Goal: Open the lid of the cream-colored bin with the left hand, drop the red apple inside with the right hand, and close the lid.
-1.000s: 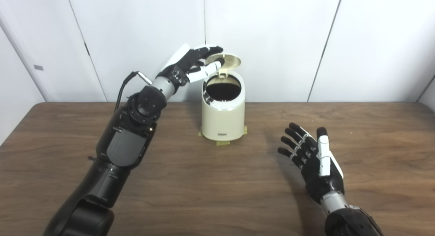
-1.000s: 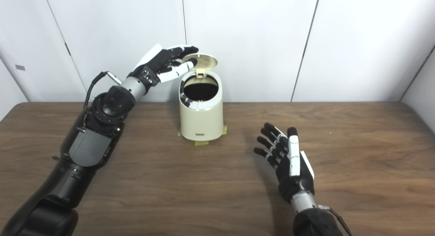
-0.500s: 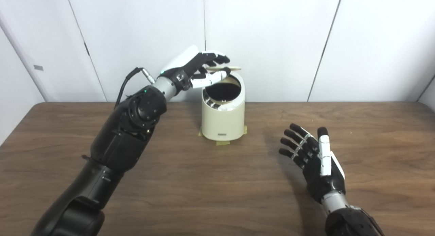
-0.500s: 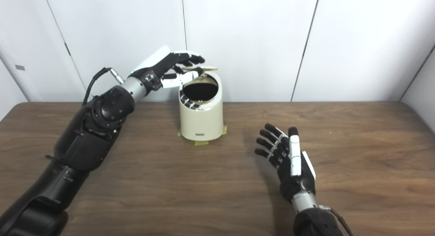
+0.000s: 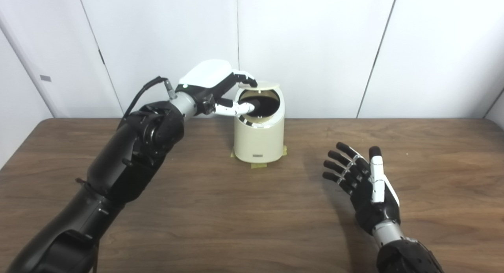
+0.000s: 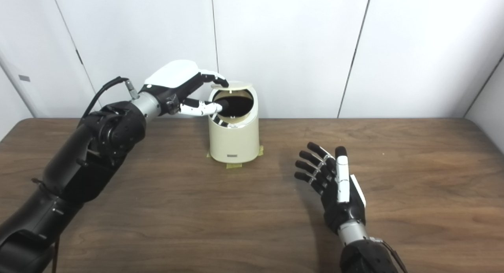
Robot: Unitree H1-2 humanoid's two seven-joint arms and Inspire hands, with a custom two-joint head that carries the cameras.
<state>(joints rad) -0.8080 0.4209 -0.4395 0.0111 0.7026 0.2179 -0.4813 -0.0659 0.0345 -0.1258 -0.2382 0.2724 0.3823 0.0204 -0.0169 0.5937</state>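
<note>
Closing step: left hand (image 5: 214, 88), fingers on the lid (image 5: 260, 84), must press it onto the bin (image 5: 259, 137); right hand (image 5: 364, 182) idles, fingers spread.

The bin (image 5: 258, 135) stands on the bench (image 5: 220, 218) toward its rear edge, a little left of centre, just in front of the wall panels (image 5: 315, 48). Tape patches (image 5: 258, 165) lie under its base at the front and sides. The lid (image 5: 260, 84) sits above the bin's rear rim, partly lowered over the opening. The left hand (image 5: 212, 86) is at the bin's upper left, fingers on the lid's near-left edge, thumb reaching across the opening below. The right hand (image 5: 366, 182) is over the bench, right of the bin and nearer the front, well apart from it.
</note>
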